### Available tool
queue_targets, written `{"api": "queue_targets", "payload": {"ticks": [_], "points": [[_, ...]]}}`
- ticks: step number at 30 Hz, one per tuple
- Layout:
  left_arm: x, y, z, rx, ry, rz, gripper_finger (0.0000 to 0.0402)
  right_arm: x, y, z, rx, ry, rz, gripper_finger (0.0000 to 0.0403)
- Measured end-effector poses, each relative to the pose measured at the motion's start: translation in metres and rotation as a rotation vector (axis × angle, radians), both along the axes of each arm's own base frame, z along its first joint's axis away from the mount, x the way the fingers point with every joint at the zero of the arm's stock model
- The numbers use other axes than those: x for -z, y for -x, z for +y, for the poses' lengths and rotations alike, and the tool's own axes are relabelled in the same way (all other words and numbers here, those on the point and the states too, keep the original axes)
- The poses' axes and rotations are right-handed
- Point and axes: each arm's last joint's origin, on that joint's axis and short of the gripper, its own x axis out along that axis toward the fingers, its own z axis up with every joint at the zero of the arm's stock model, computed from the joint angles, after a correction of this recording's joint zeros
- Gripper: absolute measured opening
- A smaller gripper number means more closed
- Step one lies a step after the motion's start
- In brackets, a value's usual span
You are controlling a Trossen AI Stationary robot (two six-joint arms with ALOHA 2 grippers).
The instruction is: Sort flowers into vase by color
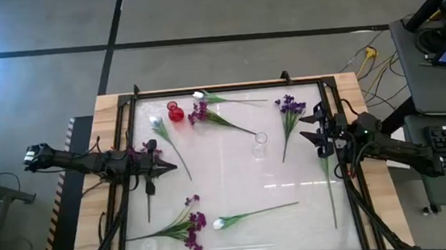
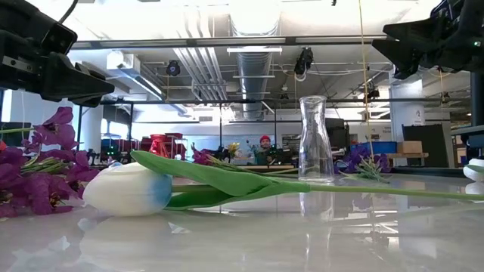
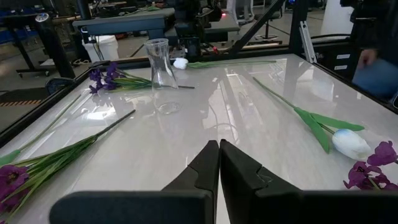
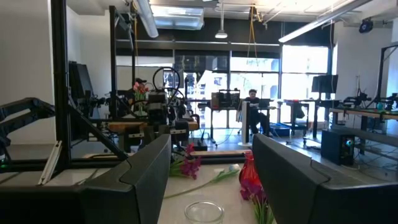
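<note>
Purple-blossomed flowers (image 1: 199,112) and white-budded flowers (image 1: 218,222) lie flat and scattered on the white table. A clear glass vase (image 1: 260,144) stands upright near the middle, and a small red vase (image 1: 175,111) stands toward the far left. My left gripper (image 1: 172,167) hovers at the table's left side, shut on nothing, pointing toward the middle (image 3: 219,145). My right gripper (image 1: 311,127) hangs at the right side, open and empty, and its fingers (image 4: 143,174) frame the clear vase's rim (image 4: 204,213) and the red vase (image 4: 249,174) farther off.
A black frame (image 1: 128,109) runs around the table. One white tulip (image 2: 128,189) with a long stalk lies close to the near edge beside purple blossoms (image 2: 38,170). Another purple stem (image 1: 289,107) lies just ahead of my right gripper. A white tulip (image 1: 328,189) lies along the right side.
</note>
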Motion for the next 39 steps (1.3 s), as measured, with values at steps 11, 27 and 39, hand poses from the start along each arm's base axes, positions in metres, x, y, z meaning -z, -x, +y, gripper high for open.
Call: {"api": "queue_targets", "payload": {"ticks": [11, 27, 39], "points": [[0.0000, 0.0000, 0.0000, 0.000, 0.000, 0.000, 0.0000, 0.0000, 0.0000, 0.0000, 0.000, 0.000, 0.000, 0.0219], [0.0000, 0.0000, 0.0000, 0.000, 0.000, 0.000, 0.0000, 0.0000, 0.0000, 0.0000, 0.000, 0.000, 0.000, 0.0219], [0.0000, 0.0000, 0.0005, -0.017, -0.003, -0.001, 0.0000, 0.0000, 0.0000, 0.0000, 0.014, 0.050, 0.004, 0.0219]]}}
